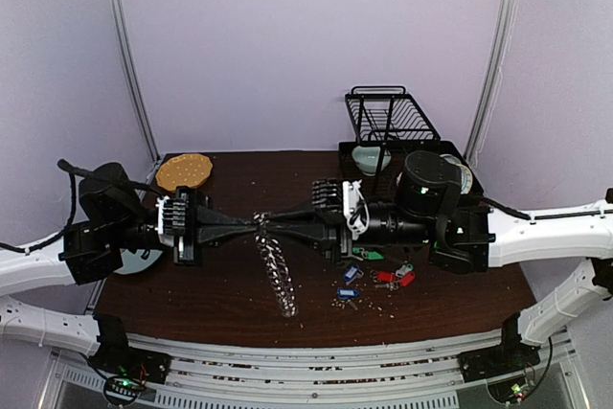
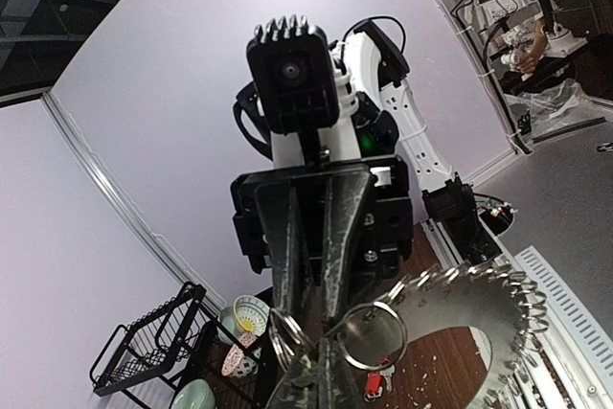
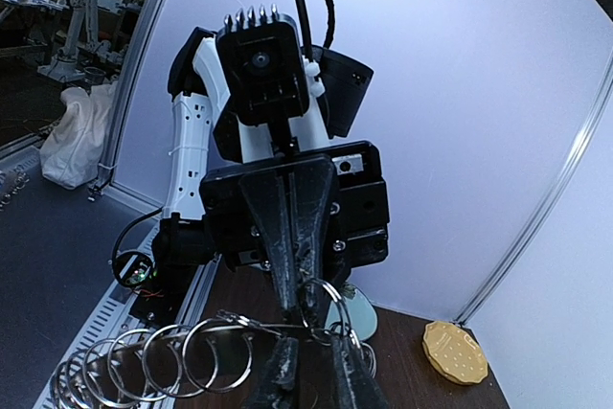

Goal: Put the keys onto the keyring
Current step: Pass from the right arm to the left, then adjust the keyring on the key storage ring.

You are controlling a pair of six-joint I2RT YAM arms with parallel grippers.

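Note:
The keyring (image 1: 278,275), a chain of linked silver rings, is held up at mid-table, and its loose end sticks out toward the table's front edge. My left gripper (image 1: 251,227) is shut on one ring at one end of the chain. My right gripper (image 1: 273,227) meets it tip to tip. In the right wrist view its fingers (image 3: 313,343) stand a little apart, with a ring of the keyring (image 3: 251,356) in the gap. The left wrist view shows my left gripper (image 2: 321,366) clamped on the keyring (image 2: 405,332). The keys (image 1: 383,277), with green, blue and red tags, lie on the table under the right arm. One red-tagged key (image 2: 374,381) shows below.
A black dish rack (image 1: 388,117) with bowls (image 1: 369,155) stands at the back right. A yellow round disc (image 1: 184,171) lies at the back left. A pale plate (image 1: 144,261) sits partly under the left arm. Small crumbs dot the brown table (image 1: 220,294).

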